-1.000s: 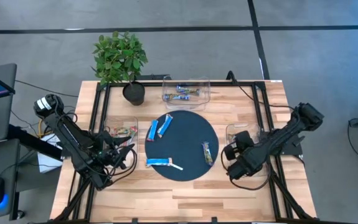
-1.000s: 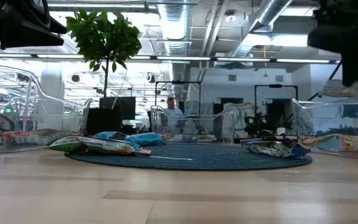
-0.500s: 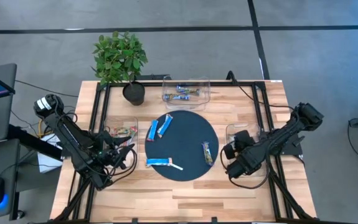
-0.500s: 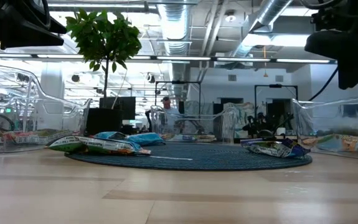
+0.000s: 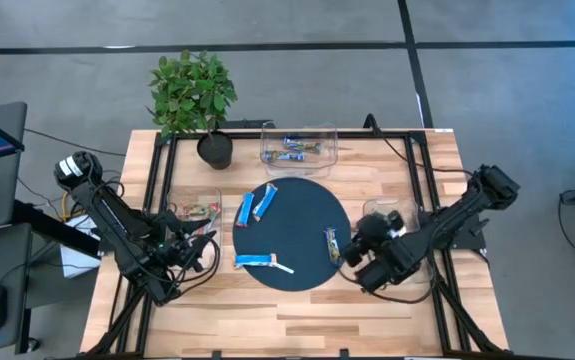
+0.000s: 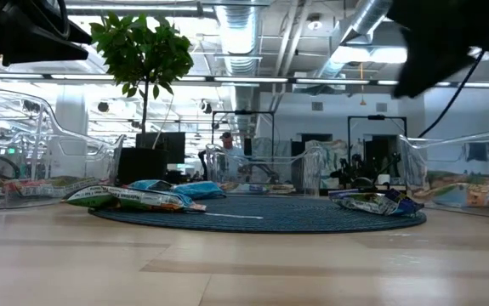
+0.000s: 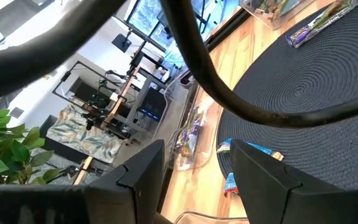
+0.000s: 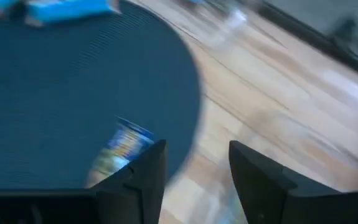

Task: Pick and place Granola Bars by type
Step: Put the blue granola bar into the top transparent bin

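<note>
Several granola bars lie flat on a round dark mat (image 5: 297, 225): two blue ones (image 5: 255, 205) at its far left, one blue (image 5: 255, 261) at its near left beside a thin white stick (image 5: 283, 267), and a multicoloured one (image 5: 334, 245) at its right. My right gripper (image 8: 194, 180) hovers open above the mat's right edge, close to the multicoloured bar (image 8: 119, 149), with nothing between its fingers. My left gripper (image 7: 194, 186) waits open and clear of the table, left of the mat.
Three clear containers ring the mat: one at the far edge (image 5: 299, 147) with blue bars, one on the left (image 5: 195, 210) with multicoloured bars, one on the right (image 5: 379, 210) partly under my right arm. A potted plant (image 5: 192, 95) stands at the far left corner.
My right gripper has swung from above the right container toward the table's left, to the mat's right edge, and its wrist has turned. The bars on the mat lie as before.
</note>
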Controlling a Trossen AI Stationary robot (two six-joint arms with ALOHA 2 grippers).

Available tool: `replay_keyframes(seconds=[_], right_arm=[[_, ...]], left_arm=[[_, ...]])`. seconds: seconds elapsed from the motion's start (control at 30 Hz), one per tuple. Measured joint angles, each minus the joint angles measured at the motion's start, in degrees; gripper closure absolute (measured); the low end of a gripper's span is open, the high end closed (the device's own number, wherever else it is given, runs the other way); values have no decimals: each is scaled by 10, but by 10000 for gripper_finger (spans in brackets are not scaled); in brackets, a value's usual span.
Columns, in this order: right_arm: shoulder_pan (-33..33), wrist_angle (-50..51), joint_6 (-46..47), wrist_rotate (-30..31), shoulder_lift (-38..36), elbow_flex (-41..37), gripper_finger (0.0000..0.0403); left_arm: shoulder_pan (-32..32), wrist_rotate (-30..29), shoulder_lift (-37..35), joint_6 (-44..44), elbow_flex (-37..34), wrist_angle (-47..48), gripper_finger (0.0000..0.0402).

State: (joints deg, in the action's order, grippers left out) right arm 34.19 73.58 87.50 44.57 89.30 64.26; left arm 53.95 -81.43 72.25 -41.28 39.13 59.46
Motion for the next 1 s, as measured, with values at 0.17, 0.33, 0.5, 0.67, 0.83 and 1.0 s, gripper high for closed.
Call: replay_keyframes(seconds=[0.17,0.33,0.5,0.67,0.83,1.0], right_arm=[[-32,-165,-179,22,0,2,237],[-77,-292,-278,-14,0,2,246],[-117,-310,-291,-83,18,3,252],[-141,-299,-291,-146,77,2,246],[-161,-287,-291,-195,130,2,223],[-181,-285,-291,-248,152,2,184]], left_arm=[[0,0,0,0,0,0,223],[0,0,0,0,0,0,223],[0,1,0,0,0,0,223],[0,1,0,0,0,0,223],[0,1,0,0,0,0,223],[0,-1,0,0,0,0,223]])
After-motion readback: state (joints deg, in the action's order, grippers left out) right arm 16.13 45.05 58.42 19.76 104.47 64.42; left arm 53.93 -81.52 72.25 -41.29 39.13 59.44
